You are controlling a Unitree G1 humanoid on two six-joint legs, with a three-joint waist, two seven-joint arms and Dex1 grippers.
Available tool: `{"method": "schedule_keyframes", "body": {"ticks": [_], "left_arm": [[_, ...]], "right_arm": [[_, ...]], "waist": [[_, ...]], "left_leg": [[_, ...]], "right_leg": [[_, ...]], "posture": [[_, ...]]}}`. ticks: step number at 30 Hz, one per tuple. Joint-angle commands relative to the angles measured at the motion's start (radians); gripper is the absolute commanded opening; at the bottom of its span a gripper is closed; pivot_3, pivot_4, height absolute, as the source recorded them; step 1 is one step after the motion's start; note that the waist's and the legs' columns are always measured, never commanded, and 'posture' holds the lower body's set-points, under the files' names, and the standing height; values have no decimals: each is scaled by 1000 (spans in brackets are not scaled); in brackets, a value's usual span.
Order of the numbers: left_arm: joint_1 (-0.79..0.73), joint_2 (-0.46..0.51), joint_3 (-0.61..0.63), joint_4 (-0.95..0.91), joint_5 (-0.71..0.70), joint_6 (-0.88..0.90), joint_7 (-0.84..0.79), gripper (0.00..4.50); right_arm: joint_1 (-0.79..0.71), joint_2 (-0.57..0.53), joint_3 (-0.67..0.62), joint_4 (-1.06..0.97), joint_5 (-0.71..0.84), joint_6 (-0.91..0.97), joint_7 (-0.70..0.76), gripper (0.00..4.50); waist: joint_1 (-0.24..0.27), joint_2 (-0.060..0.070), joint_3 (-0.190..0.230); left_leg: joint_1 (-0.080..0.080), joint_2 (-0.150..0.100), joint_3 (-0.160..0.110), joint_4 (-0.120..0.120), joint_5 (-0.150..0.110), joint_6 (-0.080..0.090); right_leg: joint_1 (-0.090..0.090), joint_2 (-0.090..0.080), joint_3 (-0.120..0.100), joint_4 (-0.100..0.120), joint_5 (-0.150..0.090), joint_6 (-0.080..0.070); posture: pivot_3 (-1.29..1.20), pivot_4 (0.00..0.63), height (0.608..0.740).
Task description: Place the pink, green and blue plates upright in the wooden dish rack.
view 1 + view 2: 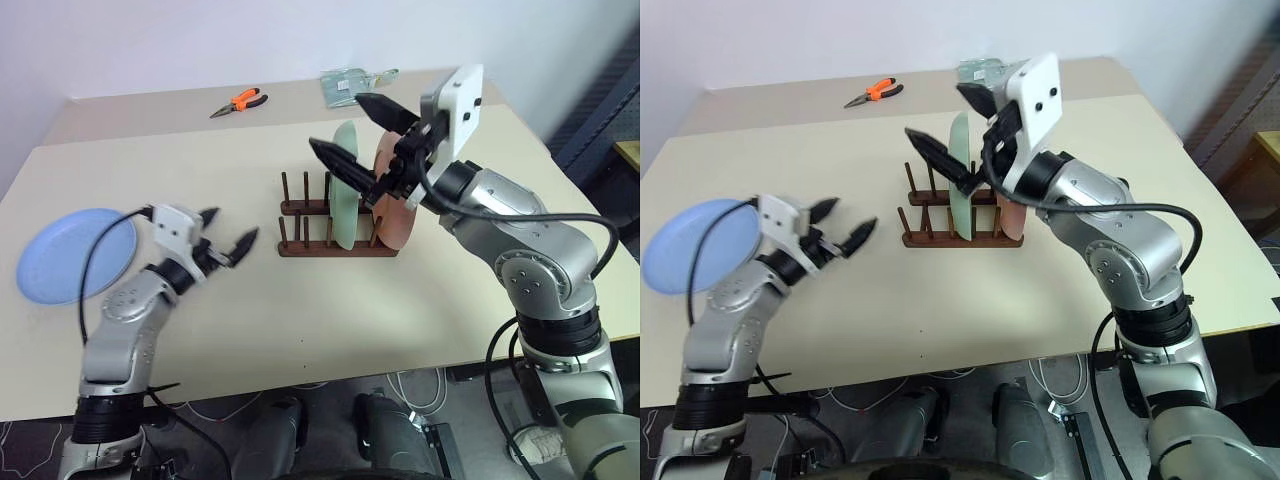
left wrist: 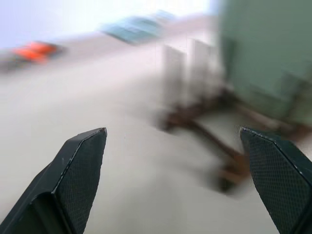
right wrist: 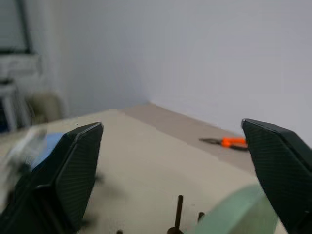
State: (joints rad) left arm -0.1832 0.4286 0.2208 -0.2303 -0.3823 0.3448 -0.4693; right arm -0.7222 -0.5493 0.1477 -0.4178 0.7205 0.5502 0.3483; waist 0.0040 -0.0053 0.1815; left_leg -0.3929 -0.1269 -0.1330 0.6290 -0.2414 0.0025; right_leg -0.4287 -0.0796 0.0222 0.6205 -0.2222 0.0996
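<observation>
The wooden dish rack [image 1: 335, 228] stands mid-table. The green plate [image 1: 346, 190] is upright between its pegs, and the pink plate [image 1: 396, 208] is upright just to its right. My right gripper [image 1: 358, 134] hovers open over the green plate's top edge, holding nothing; from its wrist, the plate's rim [image 3: 239, 214] shows low between the fingers. On the table at the far left the blue plate [image 1: 70, 255] lies flat. My left gripper [image 1: 228, 241] is open and empty between the blue plate and the rack, pointing at the rack [image 2: 214, 146].
Orange-handled pliers [image 1: 240, 101] lie at the back of the table. A clear packet [image 1: 355, 83] sits at the back edge, behind the rack. Bare tabletop stretches in front of the rack toward the near edge.
</observation>
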Motion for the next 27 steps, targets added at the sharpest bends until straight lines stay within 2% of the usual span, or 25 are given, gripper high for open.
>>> {"method": "schedule_keyframes", "body": {"ticks": [1, 5, 9, 14, 18, 21, 24, 27], "left_arm": [[-50, -19, 166, 53, 54, 9, 249, 4500], [-109, -41, 365, 116, 137, 99, 609, 4500], [-134, -59, 535, 130, 141, 182, 821, 4500], [-144, -104, 645, 94, 27, 305, 871, 4500], [-195, -214, 799, 73, -191, 421, 952, 4500], [-222, -241, 844, 85, -296, 448, 974, 3670], [-239, -238, 846, 106, -370, 467, 982, 2239], [-247, -225, 824, 119, -410, 470, 988, 614]], "right_arm": [[-35, -55, 101, -36, -175, -128, 200, 4452], [-31, -48, 197, 14, -356, -285, 324, 4452], [-19, -10, 224, 65, -443, -350, 371, 4452], [2, 34, 224, 92, -491, -388, 408, 4452], [28, 61, 219, 102, -514, -405, 428, 4452], [39, 78, 210, 106, -534, -411, 430, 4500], [46, 90, 199, 111, -548, -411, 424, 4500], [51, 89, 189, 124, -551, -384, 431, 4500]], "waist": [[1, 0, 0], [0, -2, 0], [5, -4, -1], [12, -8, -2], [10, -12, -4], [8, -15, -4], [7, -15, -4], [8, -15, -4]], "left_leg": [[0, 0, 0, 0, 0, 0], [0, 0, 0, 0, 0, 0], [0, 0, 0, 1, 2, -3], [0, 0, 0, 2, 2, -4], [0, -1, -1, 3, 2, -4], [0, -1, -2, 3, 2, -5], [1, -1, -2, 2, 3, -6], [1, -1, -2, 3, 3, -7]], "right_leg": [[0, 0, 0, 0, 0, 0], [0, 0, 0, 0, 0, 0], [0, 0, 0, 0, 0, 1], [1, 0, -1, 0, 1, 1], [2, 0, -2, 0, 1, 2], [1, 0, -3, 1, 1, 2], [1, 0, -2, 2, 1, 2], [1, 0, -2, 2, 1, 2]], "posture": [[0, 150, 740], [0, 150, 740], [0, 150, 740], [0, 150, 740], [0, 150, 740], [0, 150, 740], [0, 150, 740], [0, 150, 740]]}}
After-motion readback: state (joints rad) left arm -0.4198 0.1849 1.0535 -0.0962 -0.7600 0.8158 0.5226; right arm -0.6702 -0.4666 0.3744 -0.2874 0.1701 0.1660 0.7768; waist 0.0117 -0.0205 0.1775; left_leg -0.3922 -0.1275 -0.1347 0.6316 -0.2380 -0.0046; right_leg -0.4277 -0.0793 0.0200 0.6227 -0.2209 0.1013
